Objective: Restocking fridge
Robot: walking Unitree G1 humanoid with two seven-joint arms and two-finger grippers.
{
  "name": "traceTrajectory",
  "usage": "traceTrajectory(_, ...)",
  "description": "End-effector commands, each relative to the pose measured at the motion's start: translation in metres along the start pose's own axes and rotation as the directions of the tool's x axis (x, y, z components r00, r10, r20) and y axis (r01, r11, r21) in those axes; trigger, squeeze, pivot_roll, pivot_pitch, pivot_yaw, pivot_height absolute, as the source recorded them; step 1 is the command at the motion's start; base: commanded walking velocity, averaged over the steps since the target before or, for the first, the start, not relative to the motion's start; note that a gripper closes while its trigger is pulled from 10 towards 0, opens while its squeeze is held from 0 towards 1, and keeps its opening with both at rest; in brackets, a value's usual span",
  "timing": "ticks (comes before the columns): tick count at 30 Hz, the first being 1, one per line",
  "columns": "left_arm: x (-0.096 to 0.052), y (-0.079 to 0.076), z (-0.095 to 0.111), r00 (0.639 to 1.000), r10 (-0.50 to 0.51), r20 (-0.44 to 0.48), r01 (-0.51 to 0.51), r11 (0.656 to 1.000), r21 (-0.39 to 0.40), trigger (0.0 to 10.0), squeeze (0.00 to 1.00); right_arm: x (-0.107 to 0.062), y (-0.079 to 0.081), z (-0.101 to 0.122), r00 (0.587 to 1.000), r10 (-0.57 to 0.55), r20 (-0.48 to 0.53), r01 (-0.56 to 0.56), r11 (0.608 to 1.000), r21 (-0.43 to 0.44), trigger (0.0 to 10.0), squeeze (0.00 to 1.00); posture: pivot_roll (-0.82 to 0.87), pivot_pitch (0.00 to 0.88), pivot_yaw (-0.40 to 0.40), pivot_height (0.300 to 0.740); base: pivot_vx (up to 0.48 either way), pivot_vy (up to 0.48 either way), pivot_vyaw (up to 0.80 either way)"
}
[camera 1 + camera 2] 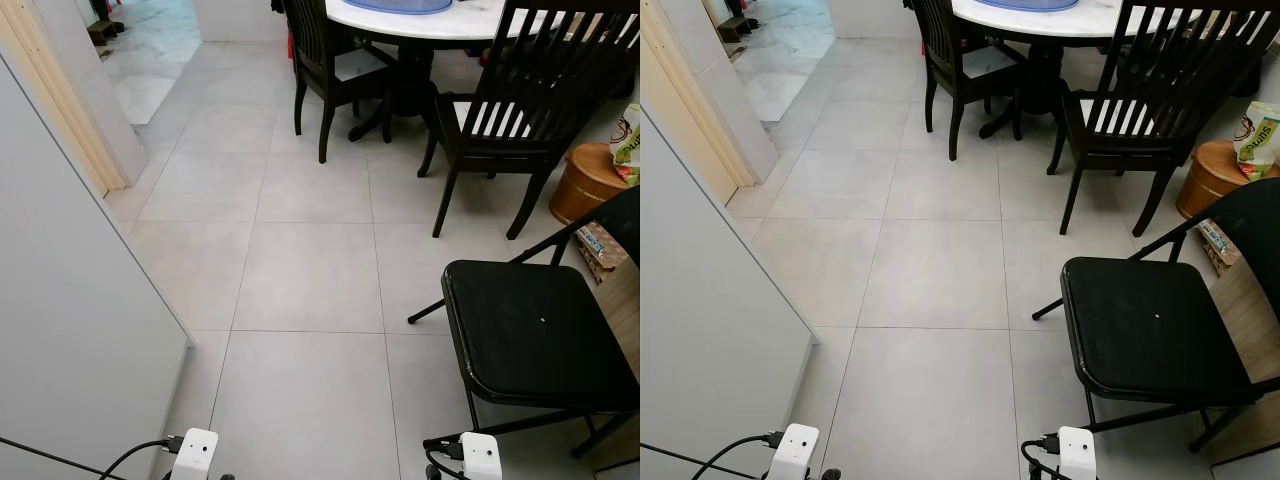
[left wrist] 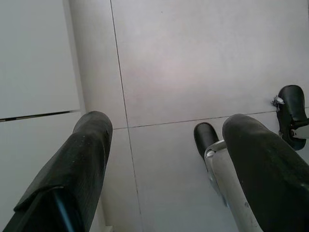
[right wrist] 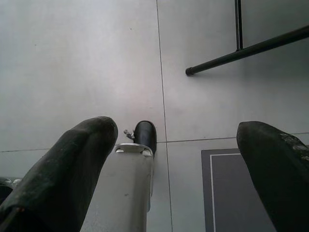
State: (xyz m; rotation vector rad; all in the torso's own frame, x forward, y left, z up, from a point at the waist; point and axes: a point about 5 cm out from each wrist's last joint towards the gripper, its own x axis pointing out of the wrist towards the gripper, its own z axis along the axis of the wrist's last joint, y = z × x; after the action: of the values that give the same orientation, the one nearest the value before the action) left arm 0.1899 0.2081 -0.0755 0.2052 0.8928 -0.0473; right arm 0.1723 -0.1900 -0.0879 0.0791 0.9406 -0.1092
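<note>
- Floor (image 1: 300, 270) of pale grey tiles runs ahead of the robot; it takes up most of both eye views.
- White panel (image 1: 70, 330) stands tall along the robot's left, possibly the fridge side or door; cannot tell which. No groceries to stock in sight.
- Round white dining table (image 1: 430, 20) at the far end, with two dark wooden chairs (image 1: 500, 110) drawn up to it.
- Black folding chair (image 1: 530, 335) close on the right, seat bare, one leg reaching out over the tiles.
- Brown round stool (image 1: 585, 180) and a printed bag (image 1: 1255, 140) beside the far wall on the right, well apart from the robot.
- Left gripper (image 2: 164, 145) hangs low, pointing at the floor, fingers spread, nothing between them. White panel just beside it.
- Right gripper (image 3: 176, 140) likewise hangs down, fingers spread and empty, above a tile seam near the folding chair's leg (image 3: 251, 48).
- Judgement: step in hand is finding the fridge and the goods. Best done by turning slowly toward the white panel, arms kept tucked, feet clear of the chair leg.
</note>
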Motion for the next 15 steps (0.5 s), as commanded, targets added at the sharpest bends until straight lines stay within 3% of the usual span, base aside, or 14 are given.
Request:
traceTrajectory(1, -0.0027, 0.023, -0.0096, 0.993, -0.031, -0.112, 0.011, 0.984, -0.175, 10.0, 0.0, -0.0038, -0.0691, 0.0478, 0.988, -0.133, 0.077, 0.104, 0.947, 0.303, 10.0, 0.0, 0.03, 0.0, -0.041, 0.74, 0.0, 0.0, 0.0)
traceTrajectory(15, -0.0027, 0.023, -0.0096, 0.993, -0.031, -0.112, 0.011, 0.984, -0.175, 10.0, 0.0, -0.0038, -0.0691, 0.0478, 0.988, -0.133, 0.077, 0.104, 0.947, 0.303, 10.0, 0.0, 0.03, 0.0, -0.041, 0.74, 0.0, 0.0, 0.0)
